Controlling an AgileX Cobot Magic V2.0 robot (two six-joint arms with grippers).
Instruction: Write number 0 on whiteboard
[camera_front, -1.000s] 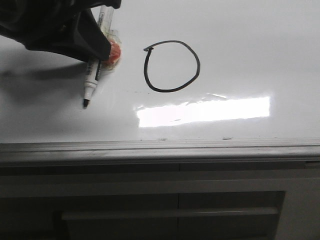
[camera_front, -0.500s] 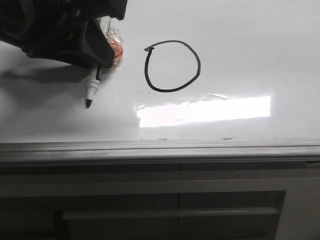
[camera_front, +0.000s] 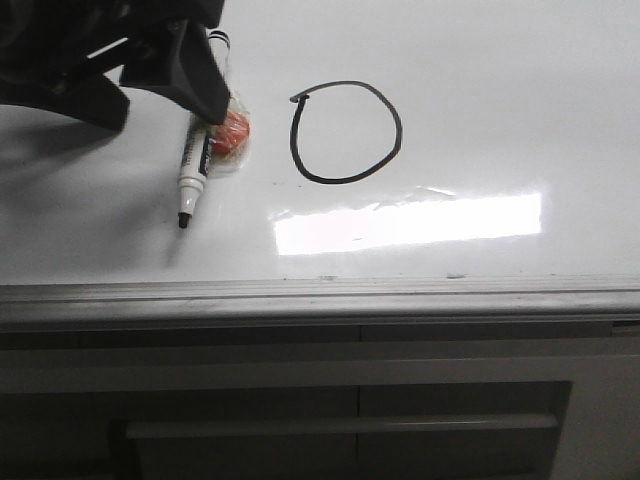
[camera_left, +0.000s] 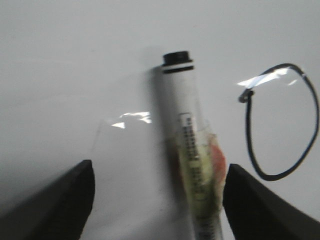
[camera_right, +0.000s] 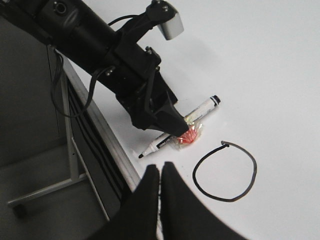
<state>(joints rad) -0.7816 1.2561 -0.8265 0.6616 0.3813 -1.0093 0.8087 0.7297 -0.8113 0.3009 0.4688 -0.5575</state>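
The number 0 (camera_front: 340, 182) is a black marker ring on the whiteboard (camera_front: 480, 80); it also shows in the left wrist view (camera_left: 248, 145) and the right wrist view (camera_right: 220, 199). A white marker (camera_front: 192, 165) with a black tip lies flat on the board left of the ring, with an orange lump under clear tape (camera_front: 232, 130) on its barrel. My left gripper (camera_front: 165, 112) is open just above the marker, its jaws wide apart on either side of the barrel (camera_left: 187, 130). My right gripper (camera_right: 161, 167) is shut and empty, above the board's near edge.
A grey metal rail (camera_front: 400, 295) runs along the board's near edge, with a dark panelled cabinet front (camera_front: 350, 400) below it. A bright rectangular glare (camera_front: 410, 222) lies under the ring. A metal stand leg (camera_right: 45, 190) is on the floor beside the board.
My left gripper has opened and let go of the marker. The marker now lies on the board, slightly right of and lower than where it was held.
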